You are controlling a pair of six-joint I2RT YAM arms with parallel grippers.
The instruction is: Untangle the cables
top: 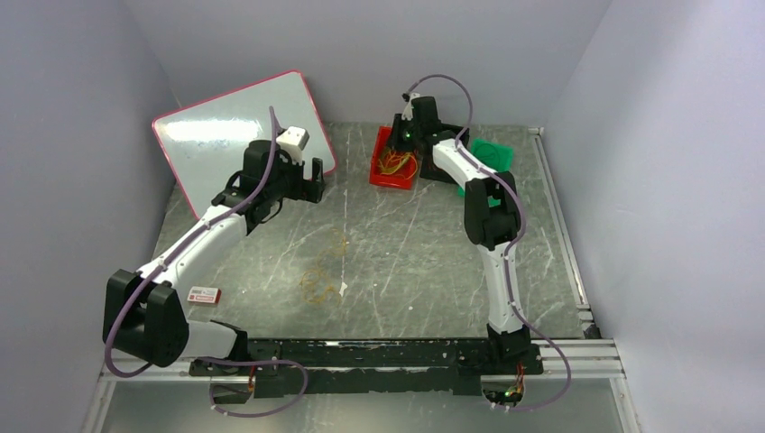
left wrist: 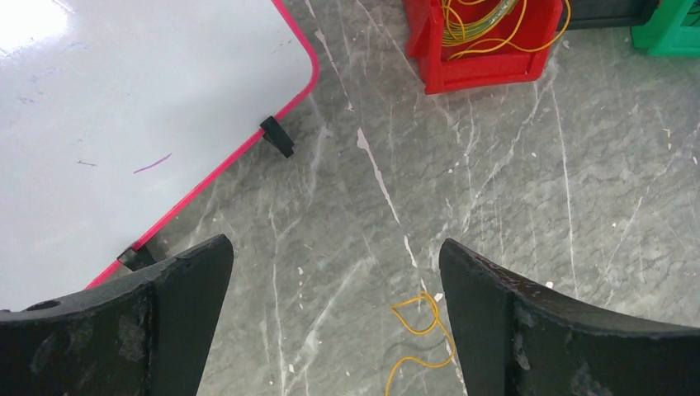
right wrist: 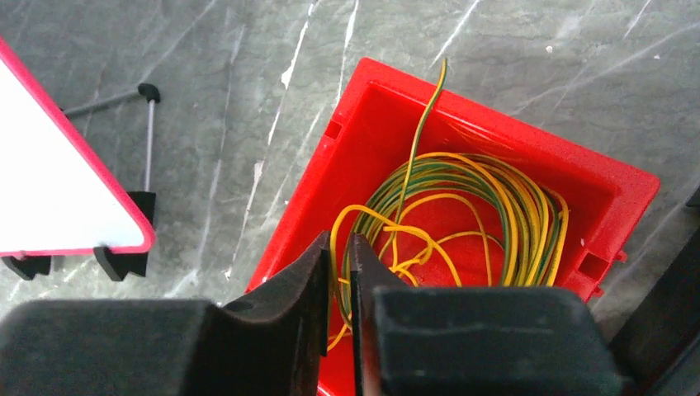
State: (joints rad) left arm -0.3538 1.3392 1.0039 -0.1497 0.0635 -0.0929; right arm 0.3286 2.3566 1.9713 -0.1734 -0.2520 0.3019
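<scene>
Cables [right wrist: 462, 206] in unmarked red bin [right wrist: 363, 107]; right gripper [right wrist: 337, 256] is slightly open around loose strands, left gripper [left wrist: 334, 264] gapes.

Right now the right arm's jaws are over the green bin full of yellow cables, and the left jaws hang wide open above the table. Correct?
Not quite: the bin is red, not green. The right wrist view shows the right gripper over the red bin holding the yellow cables. The left gripper is wide open above the table.

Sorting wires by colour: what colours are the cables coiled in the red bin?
Yellow, some green-and-yellow striped; the cables in the red bin show best in the right wrist view.
</scene>
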